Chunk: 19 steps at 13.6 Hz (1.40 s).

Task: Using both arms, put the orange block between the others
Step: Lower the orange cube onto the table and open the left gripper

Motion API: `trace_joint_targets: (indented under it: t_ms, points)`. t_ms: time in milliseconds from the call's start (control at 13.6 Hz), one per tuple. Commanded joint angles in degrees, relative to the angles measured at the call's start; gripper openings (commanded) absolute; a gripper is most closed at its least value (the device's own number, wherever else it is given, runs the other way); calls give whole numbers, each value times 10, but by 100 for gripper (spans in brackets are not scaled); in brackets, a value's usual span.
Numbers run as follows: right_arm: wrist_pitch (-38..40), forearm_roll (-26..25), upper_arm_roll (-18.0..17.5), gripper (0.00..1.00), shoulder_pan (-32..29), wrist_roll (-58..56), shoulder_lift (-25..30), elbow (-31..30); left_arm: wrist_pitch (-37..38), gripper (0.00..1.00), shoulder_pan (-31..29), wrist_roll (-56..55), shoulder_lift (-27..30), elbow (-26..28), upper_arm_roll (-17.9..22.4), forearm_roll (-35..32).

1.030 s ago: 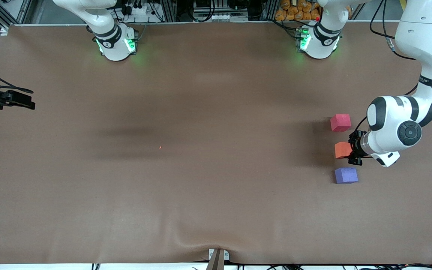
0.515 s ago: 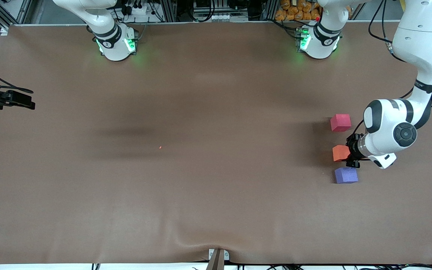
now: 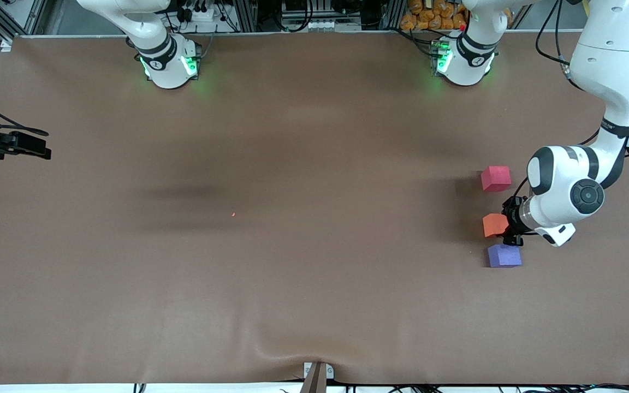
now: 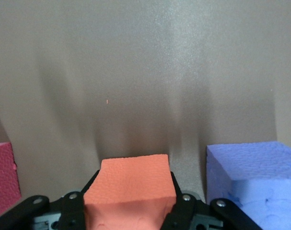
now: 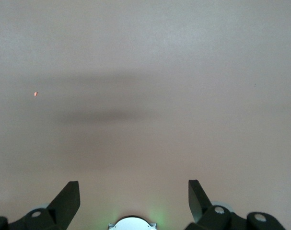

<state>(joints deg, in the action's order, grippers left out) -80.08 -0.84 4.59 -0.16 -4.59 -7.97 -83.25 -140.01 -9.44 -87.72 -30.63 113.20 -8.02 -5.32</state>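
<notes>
I found the left end effector (image 3: 503, 225) clamped on the orange block (image 3: 493, 224) at the frame's right; the right end effector (image 5: 133, 201) idled wide open, empty.

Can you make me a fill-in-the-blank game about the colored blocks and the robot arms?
1. The left gripper has its fingers shut on the ______ block.
2. The orange block sits between the pinkish-red block and the ______ block.
3. Of the three blocks, the purple-blue block is ______ to the front camera.
4. The right gripper waits with its fingers ______.

Missing words: orange; purple-blue; nearest; open
</notes>
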Motion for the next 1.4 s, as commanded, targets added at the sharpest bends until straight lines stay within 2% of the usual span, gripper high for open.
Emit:
trace_joint_targets:
  t_ms: [0, 441, 883, 1324]
  points:
    - [1, -11, -3, 100, 0, 1, 2, -1, -13, 100, -4, -32, 6, 7, -3, 0]
    - [1, -11, -3, 100, -1, 1, 2, -1, 32, 100, -7, -32, 58, 32, -3, -1]
    - [1, -11, -3, 100, -2, 1, 2, -1, 157, 100, -1, -24, 142, 32, -22, -1]
    - [2, -11, -3, 100, -1, 1, 2, -1, 168, 100, -1, 103, 206, 12, -49, -2]
